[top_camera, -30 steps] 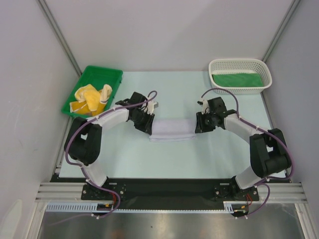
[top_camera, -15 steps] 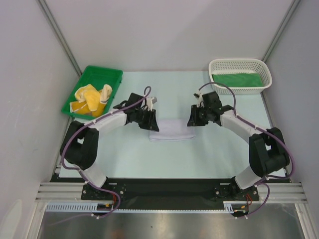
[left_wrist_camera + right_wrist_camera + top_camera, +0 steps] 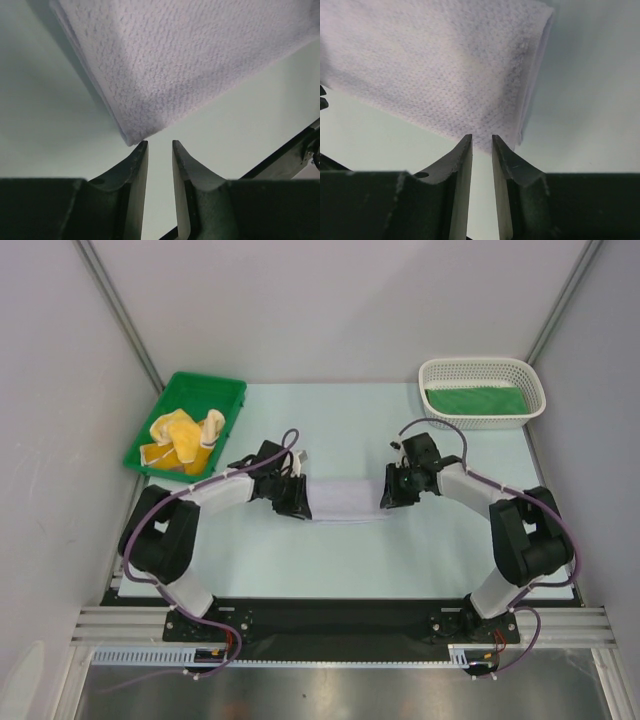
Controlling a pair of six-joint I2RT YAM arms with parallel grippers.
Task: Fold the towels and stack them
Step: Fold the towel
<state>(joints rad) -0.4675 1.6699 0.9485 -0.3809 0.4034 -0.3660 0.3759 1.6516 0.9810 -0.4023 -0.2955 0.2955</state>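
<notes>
A pale lavender towel (image 3: 345,498) lies folded into a narrow strip in the middle of the table. My left gripper (image 3: 298,502) sits low at its left end. In the left wrist view the towel's corner (image 3: 190,60) lies just beyond the fingertips, and the gripper (image 3: 160,145) stands slightly open with nothing between its jaws. My right gripper (image 3: 388,495) sits at the towel's right end. In the right wrist view the towel's edge (image 3: 435,65) lies right at the tips, and the gripper (image 3: 482,137) is slightly open and empty.
A green tray (image 3: 232,390) at the back left holds crumpled yellow towels (image 3: 185,432). A white mesh basket (image 3: 530,375) at the back right holds a folded green towel (image 3: 475,400). Grey walls close in both sides.
Both grippers moved only a little and stayed at the towel's ends. The towel now lies as a narrower strip than one second ago.
</notes>
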